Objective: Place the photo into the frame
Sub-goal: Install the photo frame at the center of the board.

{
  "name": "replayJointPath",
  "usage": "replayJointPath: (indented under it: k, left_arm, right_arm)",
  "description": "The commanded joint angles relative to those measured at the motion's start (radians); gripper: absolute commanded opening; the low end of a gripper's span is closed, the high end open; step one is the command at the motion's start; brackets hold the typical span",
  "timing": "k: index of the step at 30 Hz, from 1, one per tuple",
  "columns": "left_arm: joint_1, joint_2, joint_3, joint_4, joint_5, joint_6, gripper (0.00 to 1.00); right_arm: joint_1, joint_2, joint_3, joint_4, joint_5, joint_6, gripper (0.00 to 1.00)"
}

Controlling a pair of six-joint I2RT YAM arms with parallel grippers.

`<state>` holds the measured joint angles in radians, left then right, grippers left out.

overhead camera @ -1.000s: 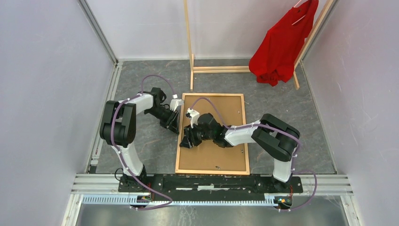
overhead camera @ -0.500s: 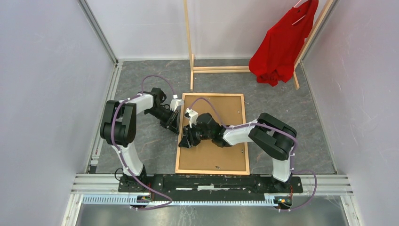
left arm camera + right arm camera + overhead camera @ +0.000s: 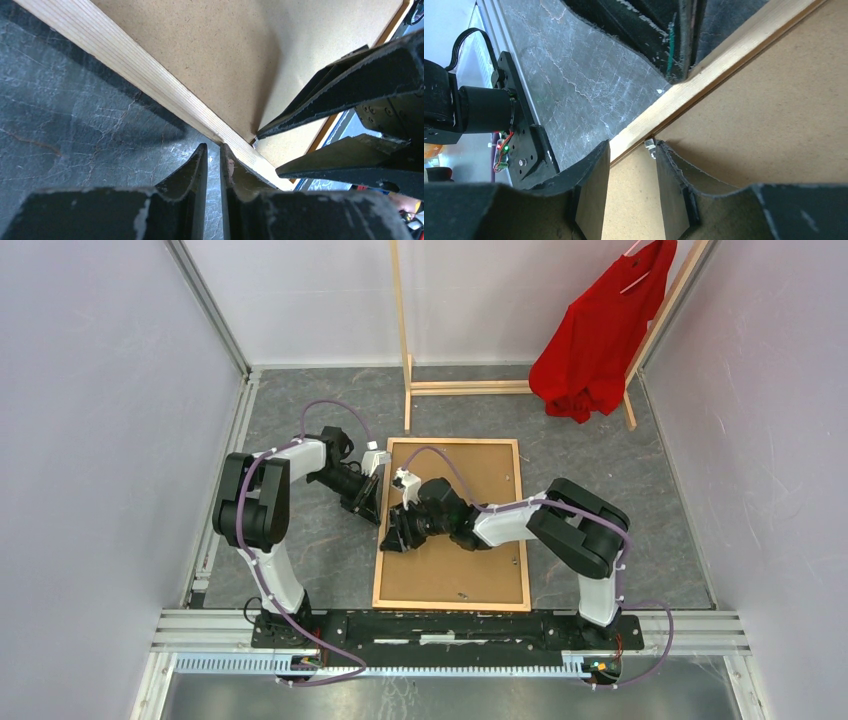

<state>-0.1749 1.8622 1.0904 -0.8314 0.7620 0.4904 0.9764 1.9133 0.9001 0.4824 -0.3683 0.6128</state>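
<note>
my left gripper: all but closed, with only a thin slit between my fingers and nothing seen in it. It is low on the table, with one tip against the outer side of the frame's left rail.
my right gripper: fingers about half apart, at the inner side of that same rail. One is over the rail's inner edge, the other over the backing panel, beside a small metal tab. I cannot tell whether my pads pinch the wood.
the frame: lies flat in the middle of the table, back side up, with the brown panel filling it edge to edge.
how the frame handles, I judge: light and stiff along each strip, but likely to twist at the corners if lifted by one thin rail. The smooth wood could slip, so I would grip across a rail close to a corner, or use both grippers on opposite sides.
the backing panel, I judge: thin, rigid board. It wants lifting at an edge once the tabs are turned aside.
the photo: not in any view, so I cannot say whether it lies under the panel.
how the photo handles, I judge: a light, limp sheet that creases easily, best taken at a margin.
farther back: a pale clothes rack with a red shirt, well apart from the frame.
</note>
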Motion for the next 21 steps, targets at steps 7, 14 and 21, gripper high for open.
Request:
replayJointPath:
  k: [7,14,21]
  left_arm:
    - [0.011,0.033,0.119,0.044,-0.014,-0.045,0.30]
    - [0.021,0.102,0.230,0.110,-0.015,-0.138,0.45]
    - [0.024,0.162,0.260,0.106,0.017,-0.141,0.35]
  right_arm:
    - [-0.177,-0.086,0.078,-0.085,-0.010,-0.076,0.57]
    - [-0.269,0.006,0.201,-0.136,-0.032,-0.110,0.67]
    - [-0.283,0.126,0.327,-0.162,-0.060,-0.109,0.63]
